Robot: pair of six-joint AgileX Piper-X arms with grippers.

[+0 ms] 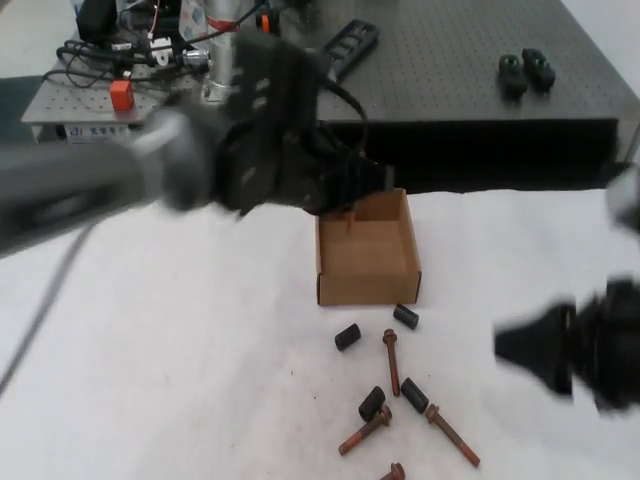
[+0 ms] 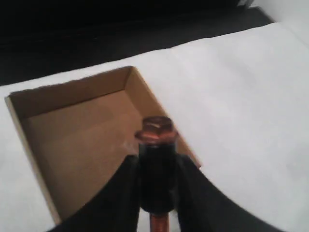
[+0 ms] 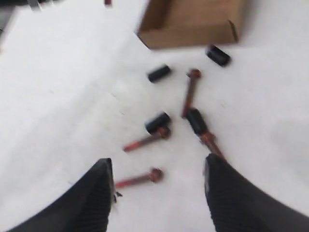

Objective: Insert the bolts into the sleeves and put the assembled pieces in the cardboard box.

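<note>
High view: the left gripper (image 1: 345, 195) stood over the far-left corner of the cardboard box (image 1: 367, 285), at about 11 o'clock from the box's centre. The copper shank of the assembled piece (image 1: 350, 222) hung below it, within the box's outline. The box sat open-topped on the white cloth (image 1: 200, 380). Loose sleeves (image 1: 347, 337) and loose bolts (image 1: 391, 362) lay scattered at 6 o'clock from the box, one sleeve just beside its near right corner. The right gripper (image 1: 505, 345) hung at about 3 o'clock from that scatter, nearer to it than the left. Left wrist view: the fingers (image 2: 193, 193) were clamped on a black sleeve (image 2: 155, 174) with a bolt (image 2: 154, 129) through it, the hexagonal head out at one end and the shank at the other. The piece's long axis ran in line with the fingers, head pointing toward the box's far side, close to one side wall (image 2: 145, 101). In my judgement a release here would land it inside, though with little margin to that wall. Right wrist view: the right gripper (image 3: 157, 162) had its fingers wide apart with nothing between them. A bare bolt (image 3: 140, 178) lay on the cloth just below the gap, its long axis running from one finger toward the other. I judge the wrist would need to turn before closing across the shank. Farther on lay two sleeves, each touching a bolt's head end; whether either was threaded on could not be determined.
</note>
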